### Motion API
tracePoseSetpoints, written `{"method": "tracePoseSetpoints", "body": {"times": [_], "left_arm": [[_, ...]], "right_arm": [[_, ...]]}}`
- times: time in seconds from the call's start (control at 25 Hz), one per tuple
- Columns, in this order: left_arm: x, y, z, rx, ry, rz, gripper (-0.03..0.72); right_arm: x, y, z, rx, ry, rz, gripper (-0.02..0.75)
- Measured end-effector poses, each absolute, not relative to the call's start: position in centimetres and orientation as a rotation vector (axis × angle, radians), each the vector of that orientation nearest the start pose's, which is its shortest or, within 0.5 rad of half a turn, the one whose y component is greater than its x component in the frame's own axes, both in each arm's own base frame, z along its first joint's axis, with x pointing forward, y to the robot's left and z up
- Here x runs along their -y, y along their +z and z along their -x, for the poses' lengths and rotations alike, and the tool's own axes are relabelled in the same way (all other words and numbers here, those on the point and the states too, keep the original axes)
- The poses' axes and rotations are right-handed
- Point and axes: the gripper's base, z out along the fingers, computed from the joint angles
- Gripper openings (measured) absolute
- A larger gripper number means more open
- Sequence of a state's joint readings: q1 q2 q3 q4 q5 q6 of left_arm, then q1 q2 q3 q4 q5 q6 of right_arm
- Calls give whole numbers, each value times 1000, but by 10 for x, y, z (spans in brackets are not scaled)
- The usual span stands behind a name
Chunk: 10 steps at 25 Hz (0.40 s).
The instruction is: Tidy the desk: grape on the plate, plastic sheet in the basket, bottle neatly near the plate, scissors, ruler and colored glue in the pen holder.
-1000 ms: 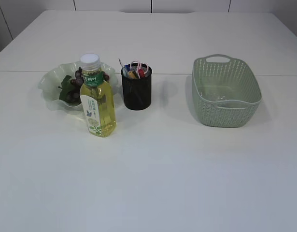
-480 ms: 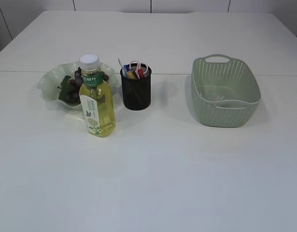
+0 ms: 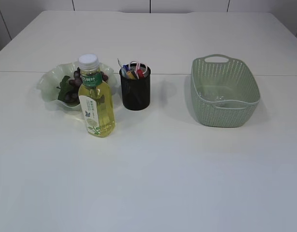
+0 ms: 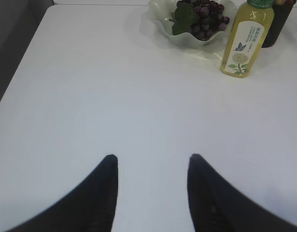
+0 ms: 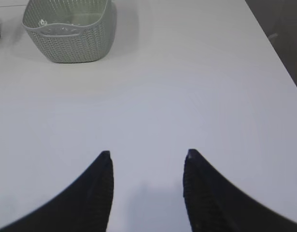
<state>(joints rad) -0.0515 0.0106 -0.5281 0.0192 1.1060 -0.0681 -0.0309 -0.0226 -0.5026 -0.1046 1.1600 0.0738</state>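
White and bare across most of its width, the counter (image 3: pixel 153 169) carried four things set in a row toward its far side. At the left sat a pale green plate (image 3: pixel 49 82) with a wavy rim, holding a bunch of dark grapes (image 3: pixel 73 89) with a green leaf. Just in front of it, upright, stood a bottle (image 3: pixel 96 104) of yellow liquid with a white cap and a green label. Beside the bottle stood a black mesh pen holder (image 3: pixel 135 91), with coloured handles and tips poking above its rim; which was the scissors, the ruler or the glue could not be made out. Well to the right rested a green woven basket (image 3: pixel 224 92), something clear and crinkled lying on its floor. Neither arm appeared in the exterior view. The left gripper (image 4: pixel 153 159) hung over bare counter, well short of the plate, fingers parted and holding nothing. The right gripper (image 5: pixel 147 154) hovered likewise over bare counter, well apart from the basket, fingers spread and empty.
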Motion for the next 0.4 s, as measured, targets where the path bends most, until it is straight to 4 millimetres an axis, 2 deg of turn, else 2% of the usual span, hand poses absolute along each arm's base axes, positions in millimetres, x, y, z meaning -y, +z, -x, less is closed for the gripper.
{"method": "tracePoseSetpoints", "body": {"times": [0.4], "left_arm": [[0, 281, 8, -2073, -73, 17, 340]], "right_arm": [[8, 270, 14, -2111, -102, -126, 382]]}}
